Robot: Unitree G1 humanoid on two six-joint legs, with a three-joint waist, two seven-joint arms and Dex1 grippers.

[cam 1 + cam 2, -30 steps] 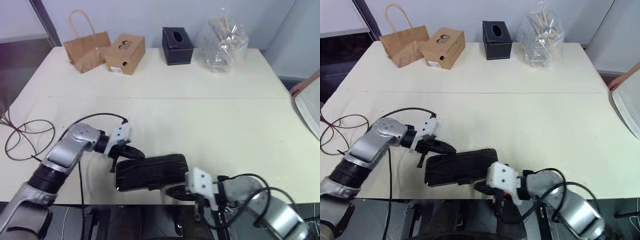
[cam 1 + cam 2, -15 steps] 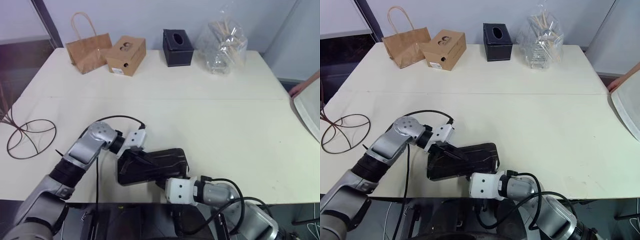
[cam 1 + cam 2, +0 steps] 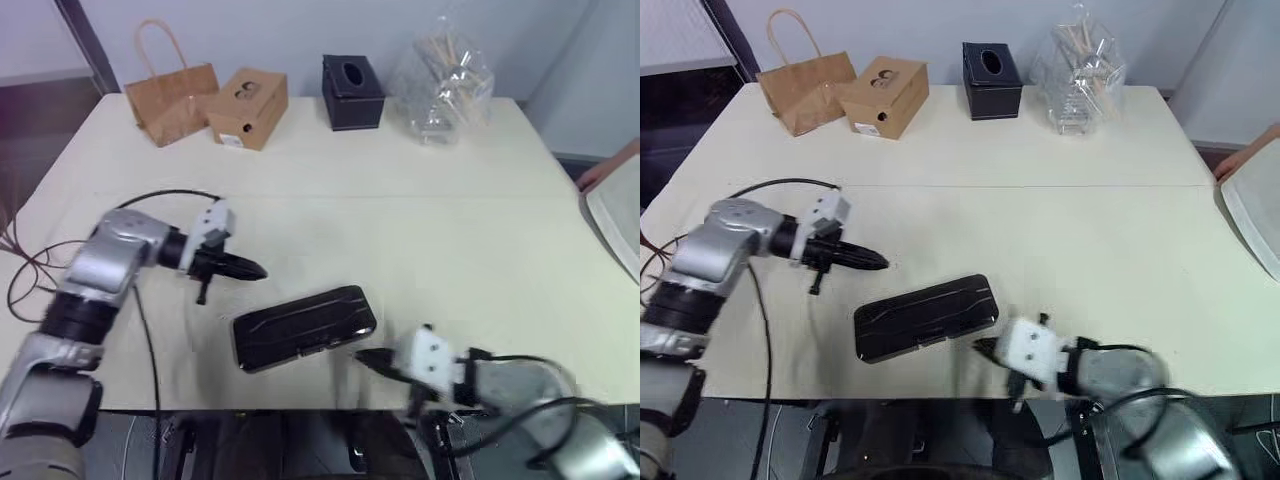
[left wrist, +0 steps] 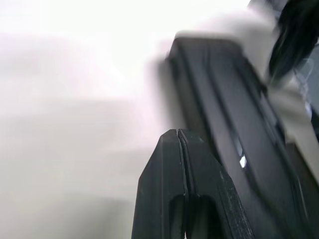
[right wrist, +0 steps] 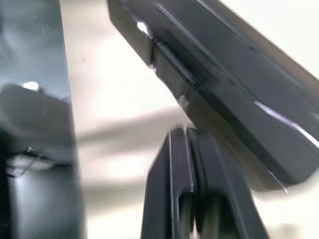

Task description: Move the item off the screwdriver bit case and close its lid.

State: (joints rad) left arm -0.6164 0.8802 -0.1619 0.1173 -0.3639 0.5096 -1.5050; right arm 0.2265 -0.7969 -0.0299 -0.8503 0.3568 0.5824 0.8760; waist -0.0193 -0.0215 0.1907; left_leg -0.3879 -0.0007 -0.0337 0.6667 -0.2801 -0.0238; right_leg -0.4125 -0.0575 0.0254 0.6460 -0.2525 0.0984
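Both end effectors have left the closed screwdriver bit case (image 3: 303, 326).

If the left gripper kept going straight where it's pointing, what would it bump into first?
Probably bare table. The shut left gripper points sideways and slightly down, passing behind the closed bit case, though depth is hard to judge.

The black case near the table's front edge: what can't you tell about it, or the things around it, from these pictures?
- Case: lid down, contents hidden; wrist views blurred.
- Latch: too small in head views to see whether it is fastened.
- Wire frame: cut off by the left picture edge, behind the left arm.
- Right gripper: motion-blurred.
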